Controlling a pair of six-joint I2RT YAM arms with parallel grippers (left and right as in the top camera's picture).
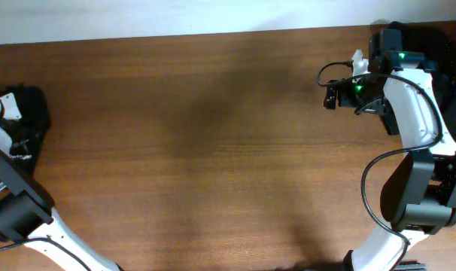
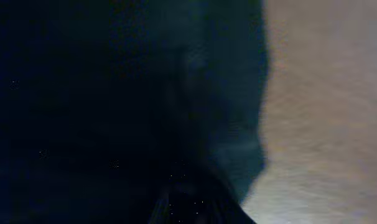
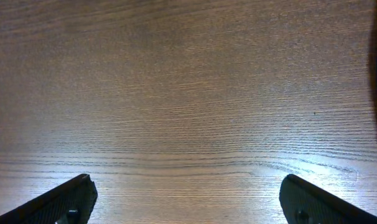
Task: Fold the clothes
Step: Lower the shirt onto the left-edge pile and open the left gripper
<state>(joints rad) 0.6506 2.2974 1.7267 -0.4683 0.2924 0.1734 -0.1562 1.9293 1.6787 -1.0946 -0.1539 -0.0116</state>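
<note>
While the overhead view has the clothes (image 1: pixel 31 113) bunched at far left by the left gripper (image 1: pixel 6 113), the left wrist view is mostly black cloth, jaws unreadable, and the right wrist view shows the right gripper (image 3: pixel 188 193) splayed over the table (image 3: pixel 176 93): likely pick-up, next needing a firm pinch.

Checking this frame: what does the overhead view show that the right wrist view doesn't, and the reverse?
Only the overhead view shows the left arm, the right arm, and a black garment lying at the table's left edge beside the left arm. Only the right wrist view shows the right end effector up close, its jaws wide apart with nothing between them. Both views show the bare wooden table.
</note>
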